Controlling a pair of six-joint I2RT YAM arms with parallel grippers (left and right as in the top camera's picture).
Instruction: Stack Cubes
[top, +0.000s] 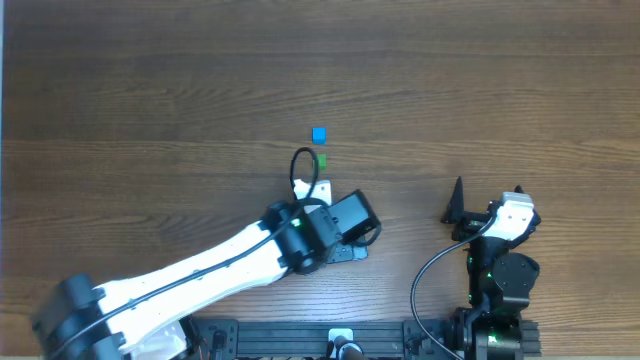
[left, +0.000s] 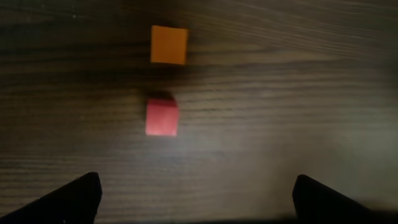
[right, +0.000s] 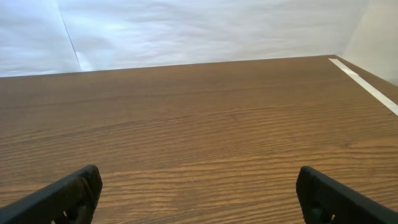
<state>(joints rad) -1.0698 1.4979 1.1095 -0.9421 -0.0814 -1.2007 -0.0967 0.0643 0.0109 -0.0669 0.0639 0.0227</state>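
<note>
1. As seen from above, a small blue cube (top: 319, 135) lies on the brown wood-grain table (top: 150, 80) near its middle. A small green cube (top: 321, 161) sits just beside it on the side nearer the arm bases, with a narrow gap between the two. The white-and-black left arm (top: 200, 275) stretches from its base toward the centre, its wrist close to the green cube and a black cable loop (top: 302, 168) next to that cube. The right arm (top: 505, 240) stands folded near its own base, well apart from the cubes.
2. On the left wrist camera, the left gripper (left: 196, 186) hangs above the table with its black fingers (left: 74, 200) spread wide and nothing between them. A small red cube (left: 161, 117) lies on the wood ahead of the fingers. A small orange cube (left: 168, 44) lies farther out, near the red one but not touching it.
3. On the right wrist camera, the right gripper (right: 198, 180) is also spread wide and holds nothing. Bare wood runs to a white backdrop (right: 205, 28), with a pale tape strip (right: 367, 84) along one table edge.
</note>
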